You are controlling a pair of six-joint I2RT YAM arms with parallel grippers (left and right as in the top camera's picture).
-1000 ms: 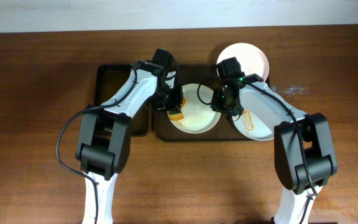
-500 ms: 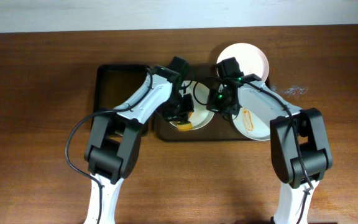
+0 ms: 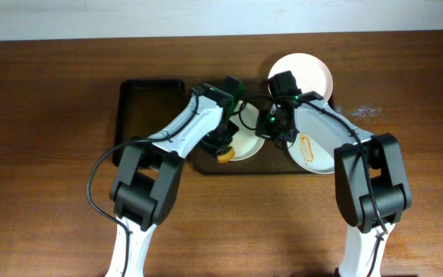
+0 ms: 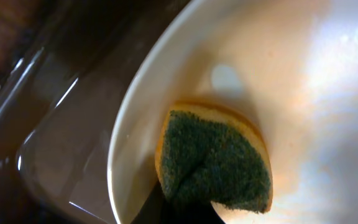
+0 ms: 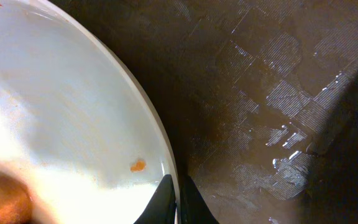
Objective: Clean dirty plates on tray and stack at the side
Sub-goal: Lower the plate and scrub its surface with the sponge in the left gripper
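The left gripper (image 3: 223, 145) is clamped on a sponge (image 4: 213, 158), its jaws pressed together around the yellow body with the green scouring face turned toward the wrist camera. The sponge rests against the inner slope of the middle plate (image 4: 303, 68), close to that plate's near-left rim. From above, the yellow edge of the sponge shows just below the gripper, at the plate's front edge.

The right gripper (image 5: 178, 202) pinches the same plate's rim on the opposite side. In its wrist view the two dark fingertips stand nearly together with the thin white edge between them. A small orange spot (image 5: 138, 165) sits on the plate's surface just inside the rim near that grip. An orange-brown blur fills the lower left corner of that view, too soft to identify.

The middle plate lies in the dark brown tray (image 3: 203, 165), whose wet floor glints beside the rim in both wrist views. A right plate (image 3: 319, 159) is also in the tray, partly under the right arm, with an orange streak on it. A far plate (image 3: 306, 71) lies at the tray's back right corner and looks clean. A smaller black tray (image 3: 148, 100) stands just left of the brown one on the wooden table (image 3: 52, 215).
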